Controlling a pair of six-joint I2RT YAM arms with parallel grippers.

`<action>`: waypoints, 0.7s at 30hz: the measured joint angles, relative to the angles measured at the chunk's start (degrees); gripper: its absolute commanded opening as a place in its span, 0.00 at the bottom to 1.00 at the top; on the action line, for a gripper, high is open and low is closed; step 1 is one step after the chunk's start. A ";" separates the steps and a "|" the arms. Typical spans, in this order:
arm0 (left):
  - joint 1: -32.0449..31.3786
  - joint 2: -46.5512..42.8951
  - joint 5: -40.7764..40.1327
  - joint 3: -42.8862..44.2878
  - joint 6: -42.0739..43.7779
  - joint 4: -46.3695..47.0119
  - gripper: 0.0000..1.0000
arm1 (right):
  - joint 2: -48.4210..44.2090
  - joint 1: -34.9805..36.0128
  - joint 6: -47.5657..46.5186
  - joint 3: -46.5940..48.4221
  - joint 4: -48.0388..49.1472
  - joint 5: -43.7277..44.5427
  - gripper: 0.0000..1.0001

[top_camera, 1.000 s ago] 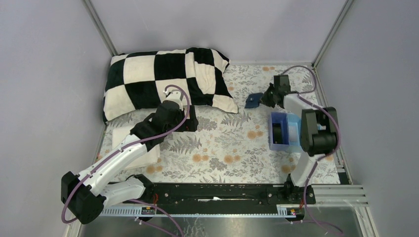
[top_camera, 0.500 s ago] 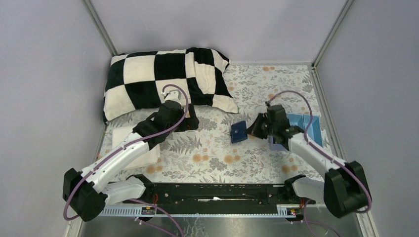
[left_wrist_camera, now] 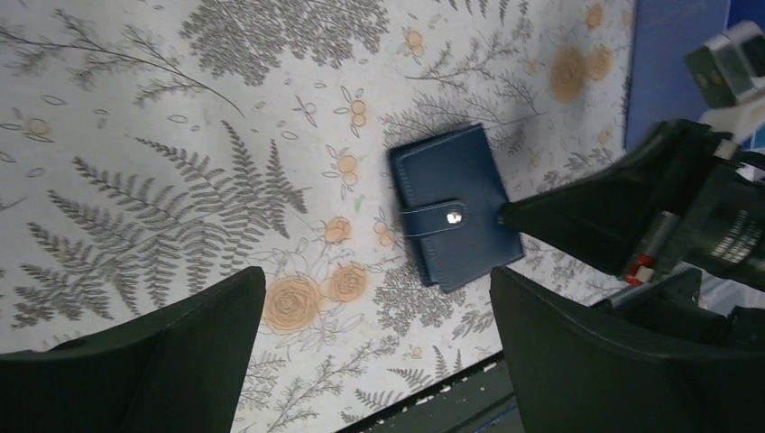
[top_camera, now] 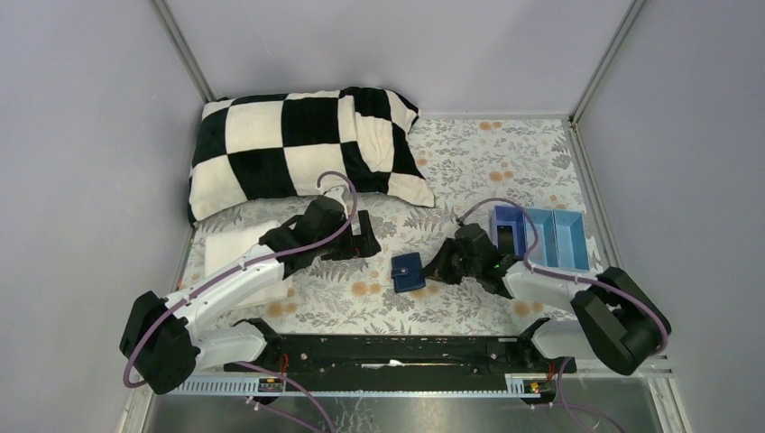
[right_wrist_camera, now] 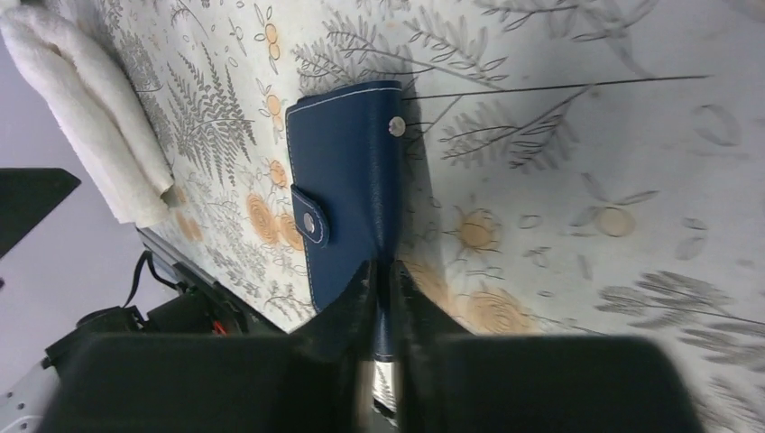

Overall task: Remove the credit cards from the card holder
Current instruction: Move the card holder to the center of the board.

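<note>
The card holder (top_camera: 408,271) is a small dark navy wallet, folded shut with its closure tab snapped. It is low over or on the floral cloth near the front middle. My right gripper (top_camera: 431,271) is shut on its right edge. In the right wrist view the jaws pinch the card holder (right_wrist_camera: 347,203) by its edge. In the left wrist view the card holder (left_wrist_camera: 454,216) lies ahead of my left gripper (left_wrist_camera: 374,347), which is open and empty. In the top view my left gripper (top_camera: 372,237) hovers just left of the holder. No cards show.
A light-blue compartment tray (top_camera: 539,239) sits at the right. A black-and-white checked pillow (top_camera: 302,149) lies at the back left. A folded white towel (top_camera: 236,255) lies under the left arm. The black front rail (top_camera: 397,347) runs along the near edge.
My right gripper carried the card holder from the back right, forward and left, down to the cloth near the front middle. My left gripper shifted right towards it.
</note>
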 measured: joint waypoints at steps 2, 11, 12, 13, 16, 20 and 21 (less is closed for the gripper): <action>-0.76 -0.02 0.48 -0.66 -0.94 1.29 0.99 | 2.93 1.99 1.27 1.40 1.29 0.13 0.42; -9.31 8.48 -7.50 0.07 -6.64 2.86 0.86 | 4.63 3.54 -0.15 6.80 -3.54 4.11 0.44; -9.99 9.14 -8.00 0.24 -6.95 2.78 0.83 | 4.74 3.54 -0.92 7.72 -4.44 4.50 0.43; -11.89 10.45 -9.29 0.70 -7.72 2.16 0.81 | 4.98 3.54 -1.55 8.39 -4.92 4.70 0.43; -16.06 13.49 -12.02 2.23 -9.90 1.03 0.74 | 6.62 3.54 -3.26 9.73 -5.70 4.83 0.43; -18.67 16.11 -13.94 3.96 -11.93 0.57 0.65 | 9.11 3.54 -4.24 9.73 -6.12 4.39 0.42; -18.99 16.68 -14.34 4.42 -12.17 0.48 0.63 | 9.51 3.54 -4.28 9.62 -6.08 4.37 0.42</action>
